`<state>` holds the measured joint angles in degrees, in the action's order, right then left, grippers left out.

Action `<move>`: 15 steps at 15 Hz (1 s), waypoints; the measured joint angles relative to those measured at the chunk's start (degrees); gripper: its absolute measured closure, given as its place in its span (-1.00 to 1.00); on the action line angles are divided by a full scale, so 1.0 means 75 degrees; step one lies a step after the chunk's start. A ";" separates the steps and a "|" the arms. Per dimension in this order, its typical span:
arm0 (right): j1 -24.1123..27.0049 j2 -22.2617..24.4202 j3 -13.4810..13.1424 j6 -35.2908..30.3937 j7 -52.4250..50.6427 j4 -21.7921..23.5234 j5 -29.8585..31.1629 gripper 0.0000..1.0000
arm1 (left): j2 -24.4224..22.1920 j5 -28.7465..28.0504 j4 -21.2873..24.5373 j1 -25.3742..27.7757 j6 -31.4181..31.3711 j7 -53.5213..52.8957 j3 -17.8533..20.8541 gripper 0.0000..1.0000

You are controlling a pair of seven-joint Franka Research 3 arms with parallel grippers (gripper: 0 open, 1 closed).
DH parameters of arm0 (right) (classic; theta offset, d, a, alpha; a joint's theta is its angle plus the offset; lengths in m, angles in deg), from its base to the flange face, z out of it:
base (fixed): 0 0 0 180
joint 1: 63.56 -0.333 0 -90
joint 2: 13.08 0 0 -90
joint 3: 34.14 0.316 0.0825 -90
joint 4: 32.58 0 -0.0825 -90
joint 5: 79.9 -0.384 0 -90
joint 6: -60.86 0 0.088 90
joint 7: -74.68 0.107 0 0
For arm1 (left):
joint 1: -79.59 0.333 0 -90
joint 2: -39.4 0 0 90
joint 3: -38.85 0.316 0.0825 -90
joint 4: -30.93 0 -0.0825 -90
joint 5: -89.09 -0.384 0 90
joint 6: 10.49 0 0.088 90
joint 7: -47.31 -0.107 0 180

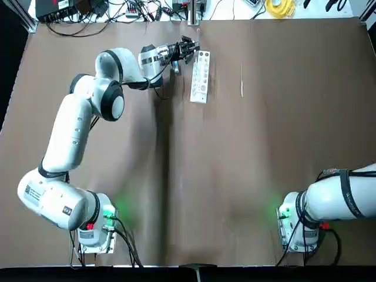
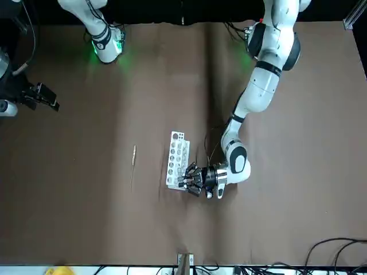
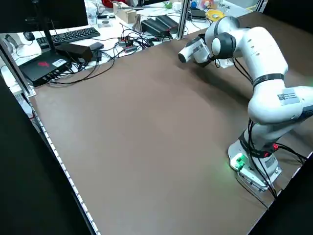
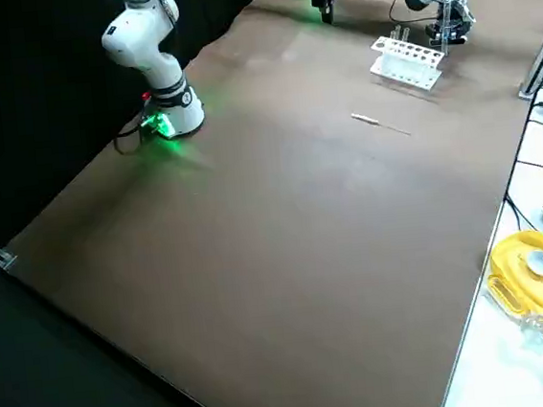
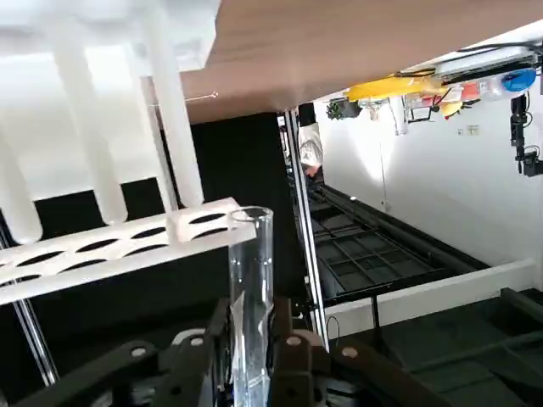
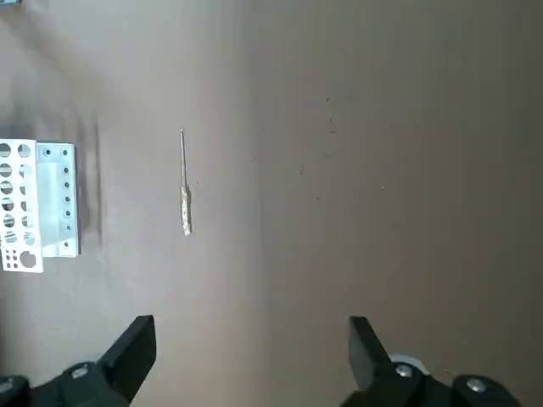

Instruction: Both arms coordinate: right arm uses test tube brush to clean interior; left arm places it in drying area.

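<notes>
I have the left gripper (image 2: 186, 179) closed on a clear glass test tube (image 5: 251, 297), pinched low on its body with the open mouth reaching past the fingertips, right beside the end of the white drying rack (image 1: 200, 76). The right gripper (image 6: 246, 356) is parked with its jaws wide apart and empty. The test tube brush (image 6: 184, 191) lies flat on the table, ahead of those open jaws and well apart from them, a little way from the rack. I judge the tube light, slick and breakable, so a gentle mid-body pinch suits it. The brush looks thin and springy; I would take it by the bare stem, away from the bristles. I can read no labels or writing on any of them.
</notes>
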<state>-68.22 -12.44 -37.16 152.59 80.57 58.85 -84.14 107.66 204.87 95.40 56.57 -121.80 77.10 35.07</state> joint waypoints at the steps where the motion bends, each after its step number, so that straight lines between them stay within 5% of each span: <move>1: -0.0003 0.0000 0.0001 0.0006 0.0000 -0.0001 0.0000 -1.00 | 0.0005 -0.0001 0.0009 0.0000 0.0003 0.0000 0.0000 0.54; 15: -0.0066 0.0000 0.0013 0.0079 -0.0001 -0.0006 0.0001 -1.00 | 0.0053 -0.0245 0.0021 0.0053 0.0279 0.0101 0.0031 0.54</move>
<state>-68.71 -12.43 -37.07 153.18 80.57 58.81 -84.13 108.05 203.03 95.55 56.97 -119.71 77.86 35.30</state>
